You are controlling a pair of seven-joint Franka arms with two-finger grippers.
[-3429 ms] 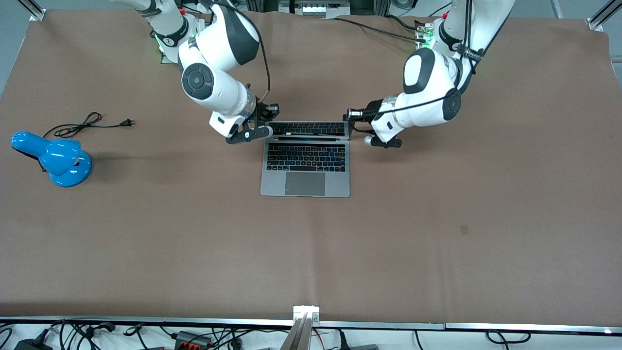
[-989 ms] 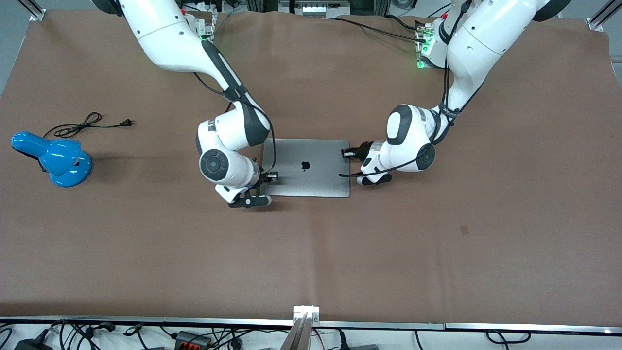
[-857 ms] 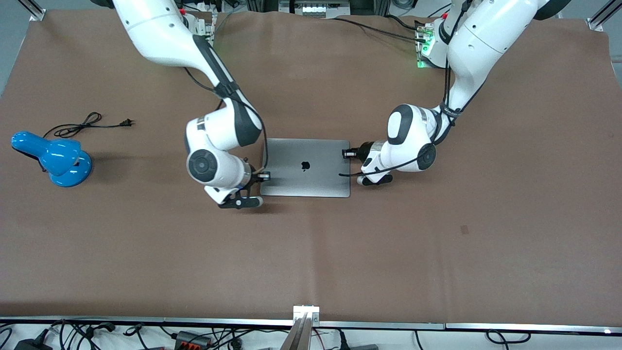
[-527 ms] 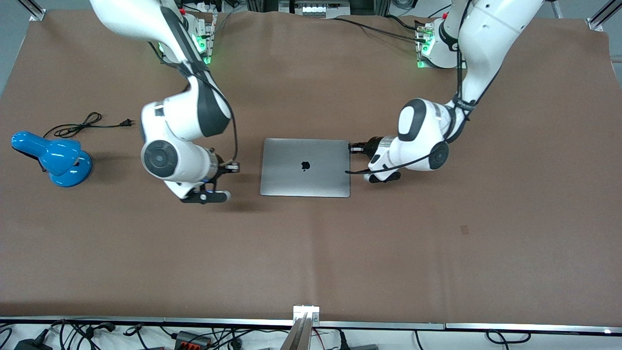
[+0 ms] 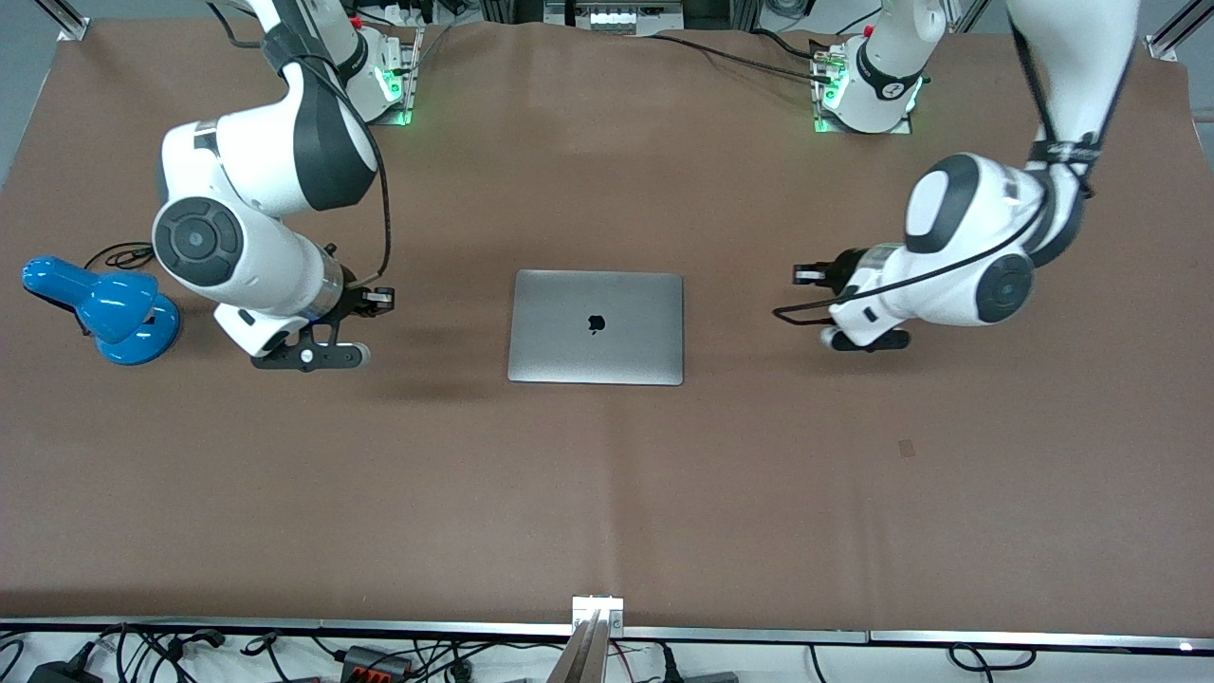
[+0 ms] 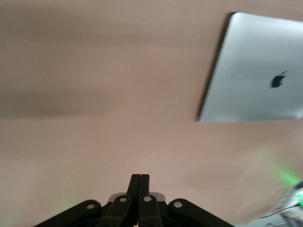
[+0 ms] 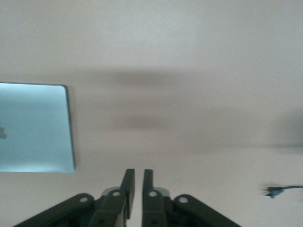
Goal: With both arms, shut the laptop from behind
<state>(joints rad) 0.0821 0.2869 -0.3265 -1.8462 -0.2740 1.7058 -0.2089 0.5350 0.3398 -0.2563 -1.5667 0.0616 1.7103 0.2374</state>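
both hands, my left hand (image 5: 806,275) nearly shut and right hand (image 5: 379,296) slightly open, were flanking the flat-shut laptop (image 5: 596,326) about equally, well apart from it.

Apple logo on the lid

The closed laptop (image 5: 596,326) bore a dark apple logo (image 5: 596,324) at the middle of its lid; no readable words or numbers showed.

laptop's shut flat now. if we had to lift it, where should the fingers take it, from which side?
Probably at a short side edge. The laptop lies closed and flat on the table, so only its thin rim offers a hold. The right gripper and left gripper each flank one side edge, the right slightly open, the left nearly shut; either would open wider and come in low and level.
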